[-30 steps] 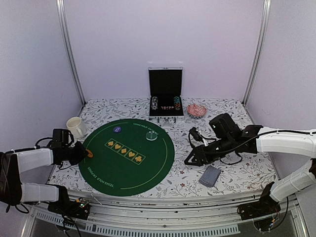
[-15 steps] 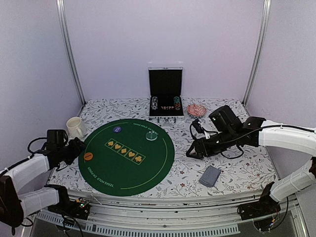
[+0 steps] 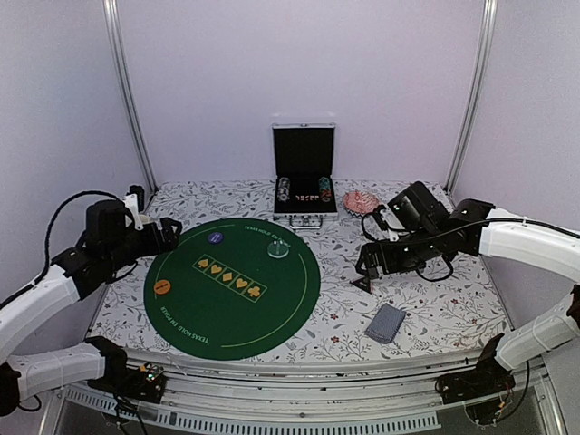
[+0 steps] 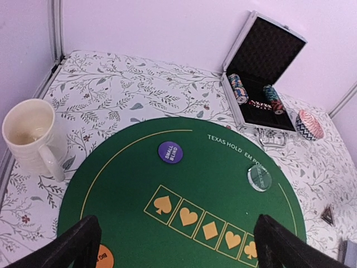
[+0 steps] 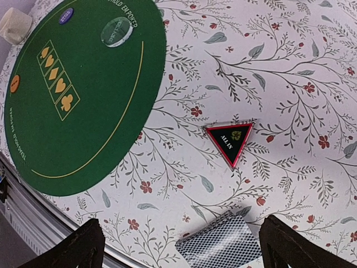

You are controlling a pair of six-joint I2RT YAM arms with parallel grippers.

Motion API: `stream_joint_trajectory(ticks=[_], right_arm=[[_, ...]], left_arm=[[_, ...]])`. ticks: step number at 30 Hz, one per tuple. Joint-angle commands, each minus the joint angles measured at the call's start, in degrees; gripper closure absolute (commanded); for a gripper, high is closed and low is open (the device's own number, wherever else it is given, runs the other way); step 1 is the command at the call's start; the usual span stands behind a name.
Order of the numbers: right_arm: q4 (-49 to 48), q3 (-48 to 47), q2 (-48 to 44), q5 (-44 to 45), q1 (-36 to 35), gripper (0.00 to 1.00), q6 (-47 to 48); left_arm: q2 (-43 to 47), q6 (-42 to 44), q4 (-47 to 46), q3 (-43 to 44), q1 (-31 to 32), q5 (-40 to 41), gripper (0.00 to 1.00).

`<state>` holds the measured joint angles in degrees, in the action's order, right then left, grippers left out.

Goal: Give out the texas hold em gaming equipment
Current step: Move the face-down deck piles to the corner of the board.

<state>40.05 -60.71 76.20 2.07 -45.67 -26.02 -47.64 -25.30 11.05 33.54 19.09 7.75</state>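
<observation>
The left gripper (image 4: 175,222) stands wide, its two black fingers in the lower corners of the left wrist view with only green felt showing between them. It holds and touches nothing as it hangs over the left side of the round green mat (image 3: 237,313). The right gripper (image 5: 183,226) is spread just as wide and is also empty, above the flowered table (image 3: 426,308) to the right of the mat. The orange disc (image 3: 162,287) lies at the mat's left edge, the dark blue disc (image 4: 169,152) marked SMALL BLIND lies farther back, and the pale clear disc (image 4: 259,177) lies near the far rim. The black triangular marker (image 5: 230,139), red-edged, lies flat on the table just right of the mat. The deck of cards (image 5: 220,245), grey-blue backs up, lies nearer the arms' bases, apart from the marker and ungripped. Only the right wrist view lets the marker's ALL IN lettering be read; from the top it is a small dark spot below the right gripper. The left wrist view shows the white mug (image 4: 30,137) upright beside the mat's left side, where the left arm blocks the top view. It also looks into the open metal case (image 4: 262,72), where chip stacks (image 4: 240,89) lie on their sides.
</observation>
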Motion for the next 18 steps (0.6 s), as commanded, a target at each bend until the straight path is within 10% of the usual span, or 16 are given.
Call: stream_joint_trajectory(ticks=[1, 18], right_arm=[[1.8, -0.8, -1.0, 4.9, 0.4, 0.01, -1.4], [4.2, 1.4, -3.3, 6.7, 1.0, 0.01, -6.1]], left_arm=[[-2.5, 8.4, 1.2, 2.9, 6.4, 1.2, 0.02], [-11.4, 27.6, 3.1, 10.3, 18.6, 3.2, 0.02]])
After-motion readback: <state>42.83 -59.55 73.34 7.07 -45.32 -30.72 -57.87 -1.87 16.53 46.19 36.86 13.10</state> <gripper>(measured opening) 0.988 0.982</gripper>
